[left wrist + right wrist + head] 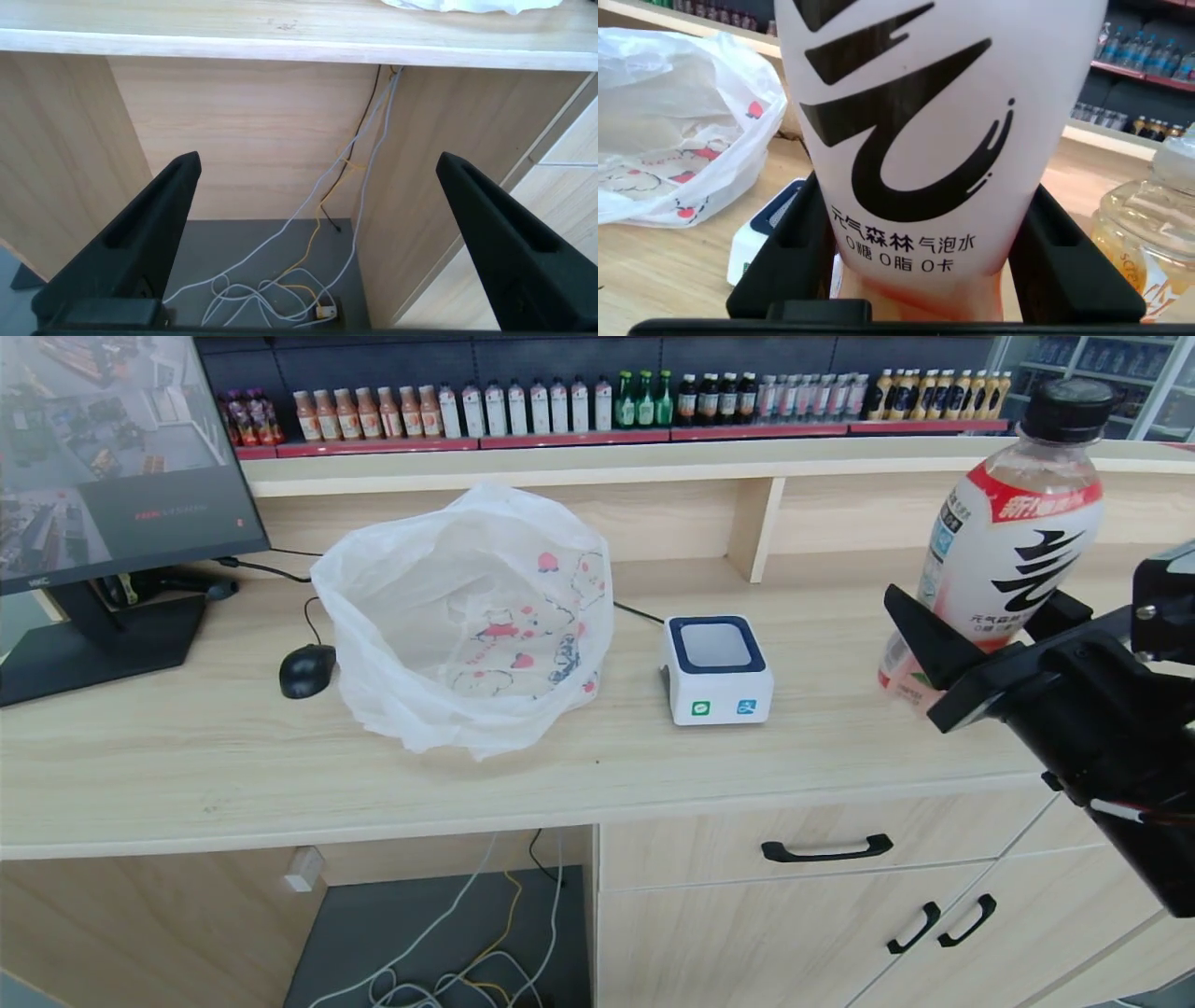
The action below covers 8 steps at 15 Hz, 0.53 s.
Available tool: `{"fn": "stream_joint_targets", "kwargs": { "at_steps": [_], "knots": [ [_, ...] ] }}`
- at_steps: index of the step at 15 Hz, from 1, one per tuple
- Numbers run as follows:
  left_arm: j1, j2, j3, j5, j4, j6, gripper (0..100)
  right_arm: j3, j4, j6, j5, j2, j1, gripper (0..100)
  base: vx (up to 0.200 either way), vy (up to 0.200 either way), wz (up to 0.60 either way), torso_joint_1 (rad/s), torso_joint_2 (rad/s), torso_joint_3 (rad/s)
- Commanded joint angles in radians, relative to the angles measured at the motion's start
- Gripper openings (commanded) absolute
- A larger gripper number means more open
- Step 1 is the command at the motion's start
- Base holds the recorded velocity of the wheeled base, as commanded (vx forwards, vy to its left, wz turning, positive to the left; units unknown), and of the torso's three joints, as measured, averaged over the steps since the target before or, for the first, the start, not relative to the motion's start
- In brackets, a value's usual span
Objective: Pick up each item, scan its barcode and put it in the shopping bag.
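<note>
A: What does the bottle look like?
B: Black cap, white label with a bold black brush mark, pink toward the base. It is nearly upright, right of the scanner, with the right gripper clamped on its lower part.
A: Around it?
B: The open white bag is just left of the scanner, with a mouse beyond. A yellowish bottle is beside the held one, away from the scanner.
A: The left gripper?
B: Spread wide, empty, facing cables below the counter.
A: Unclear?
B: The yellowish bottle is cut off.
</note>
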Motion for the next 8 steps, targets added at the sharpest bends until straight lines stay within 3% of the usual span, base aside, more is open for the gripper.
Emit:
{"fn": "stream_joint_targets", "kwargs": {
  "at_steps": [1,8],
  "knots": [
    [-0.001,0.0,0.0,0.0,0.0,0.0,100,-0.088,0.05,-0.01,0.001,0.008,0.003,0,0.0,0.0,0.0,0.0,0.0,0.0],
    [-0.001,0.0,0.0,0.0,0.0,0.0,100,-0.375,0.418,-0.109,0.005,0.002,0.017,0,0.0,0.0,0.0,0.0,0.0,0.0]
  ]
}}
